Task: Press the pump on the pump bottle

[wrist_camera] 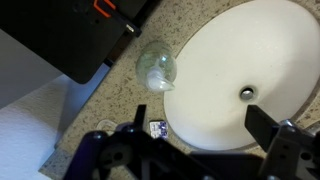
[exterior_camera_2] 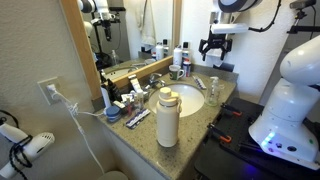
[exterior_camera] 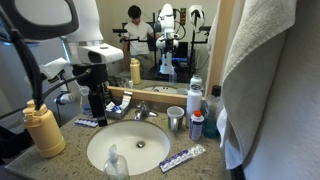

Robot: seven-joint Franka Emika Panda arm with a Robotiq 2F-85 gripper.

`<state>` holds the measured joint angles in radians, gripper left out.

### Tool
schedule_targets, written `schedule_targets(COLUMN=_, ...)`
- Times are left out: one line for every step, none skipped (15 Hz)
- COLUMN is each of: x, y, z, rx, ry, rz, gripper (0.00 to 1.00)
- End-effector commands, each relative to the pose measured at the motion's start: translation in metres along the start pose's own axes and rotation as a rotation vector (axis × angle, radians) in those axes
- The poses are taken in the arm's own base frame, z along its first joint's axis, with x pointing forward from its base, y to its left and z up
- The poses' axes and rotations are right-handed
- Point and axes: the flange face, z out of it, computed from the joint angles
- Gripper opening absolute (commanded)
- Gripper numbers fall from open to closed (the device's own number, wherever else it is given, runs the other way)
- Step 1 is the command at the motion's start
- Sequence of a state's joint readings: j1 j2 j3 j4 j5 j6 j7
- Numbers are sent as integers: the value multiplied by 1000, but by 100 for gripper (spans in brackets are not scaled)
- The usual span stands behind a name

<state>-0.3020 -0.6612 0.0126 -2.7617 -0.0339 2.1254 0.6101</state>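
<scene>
My claw (wrist_camera: 195, 158) is spread wide, with nothing between the jaws and nothing touched. In the wrist view only my fingers (wrist_camera: 108, 152) show. They are dark and blurred along the bottom edge, one at the left and one at the right, and both are cut off by the frame. Above the left one lies a black slab (wrist_camera: 70, 40) with an orange mark, out of focus; I cannot tell what it is. Rightward stands the pump bottle (wrist_camera: 158, 68) on the speckled counter (wrist_camera: 215, 15), just beside the rim of the sink (wrist_camera: 270, 50) and apart from my fingers. From above, its pump stands out white against the clear body. The drain (wrist_camera: 248, 92) sits further right in the basin.

In an exterior view the yellow bottle (exterior_camera: 42, 130) stands at the left and my claw (exterior_camera: 95, 105) hangs to its right, well above the counter. The pump bottle (exterior_camera: 117, 162) is low at the near side of the sink, and its pump (exterior_camera: 116, 151) is only a faint pale tip. In an exterior view from another side, the pump bottle (exterior_camera_2: 212, 88) is a small glassy blur, with my claw (exterior_camera_2: 214, 50) high above it, well apart.
</scene>
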Motion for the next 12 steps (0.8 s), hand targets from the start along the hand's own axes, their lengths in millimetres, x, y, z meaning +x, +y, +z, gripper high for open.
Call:
schedule_targets(x=7, y=2, z=11, rx=6, ry=-11, rz=64, gripper=100)
schedule_targets(x=9, y=2, z=14, rx=6, ry=-16, rz=74, gripper=100)
schedule_targets(x=10, y=3, z=17, rx=8, ry=-20, rz=85, gripper=100)
schedule_targets(x=12, y=3, z=20, rx=9, ry=-24, rz=88, gripper=100)
schedule_targets(x=14, y=3, z=23, rx=9, ry=-27, rz=90, gripper=100)
schedule_targets(x=16, y=2, z=26, rx=8, ry=-30, rz=93, gripper=100)
schedule_targets(x=18, y=2, z=29, rx=7, ry=-33, rz=94, gripper=100)
schedule_targets(x=19, y=2, z=33, rx=7, ry=-35, rz=94, gripper=75)
schedule_targets(x=21, y=2, z=36, rx=8, ry=-38, rz=97, gripper=72)
schedule_targets(x=23, y=1, z=39, rx=5, ry=-41, rz=99, gripper=66)
schedule_targets(x=24, y=1, z=42, rx=3, ry=-45, rz=99, gripper=56)
schedule_targets(x=25, y=0, z=45, rx=1, ry=-47, rz=101, gripper=49)
